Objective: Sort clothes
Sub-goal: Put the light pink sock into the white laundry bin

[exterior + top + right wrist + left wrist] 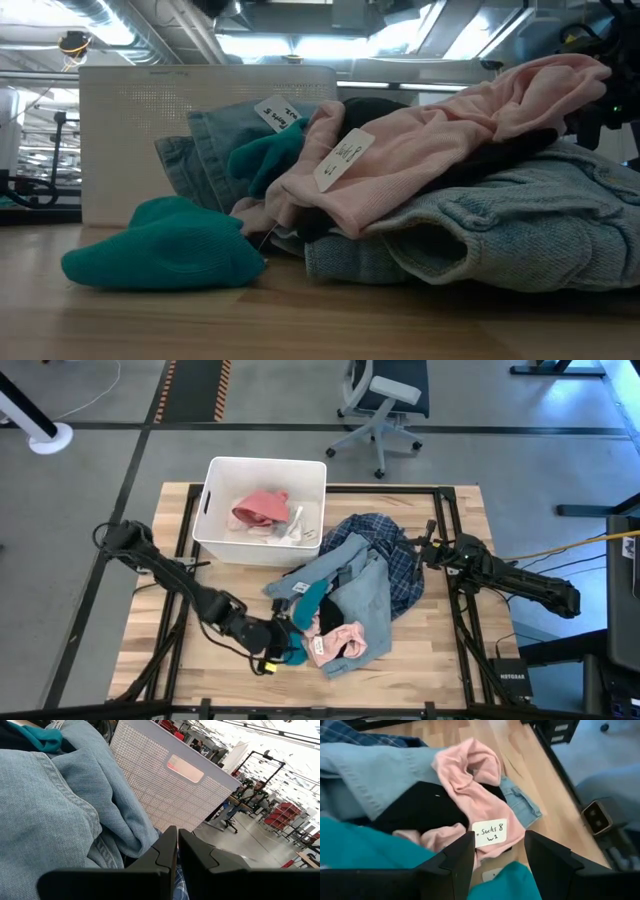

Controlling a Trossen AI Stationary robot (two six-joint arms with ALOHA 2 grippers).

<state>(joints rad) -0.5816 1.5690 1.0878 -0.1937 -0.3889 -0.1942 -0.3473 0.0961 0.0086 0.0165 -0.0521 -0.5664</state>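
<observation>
A pile of clothes lies mid-table: a dark blue plaid shirt (395, 550), light blue denim (365, 600), teal socks (303, 598), a small black piece (420, 805) and a pink piece (340, 642) with a paper tag (489, 832). My left gripper (285, 645) is open at the pile's near left, well above a teal sock (360, 850), its fingers either side of the tag. My right gripper (425, 553) is shut at the plaid shirt's right edge, with denim (50, 795) just in front. My left gripper: its fingers (455, 865) do not touch the teal sock beneath them. My right gripper comes level from the table's right; plaid cloth (178, 877) shows in the slit between its shut fingers. The shirt lies on the table.
The white plastic bin (215, 510) stands behind the pile at the far left, holding a reddish-pink piece (260, 508) and white cloth (292, 525). Bare wood lies near and left of the pile. Black frame rails (450, 600) run along the table's sides.
</observation>
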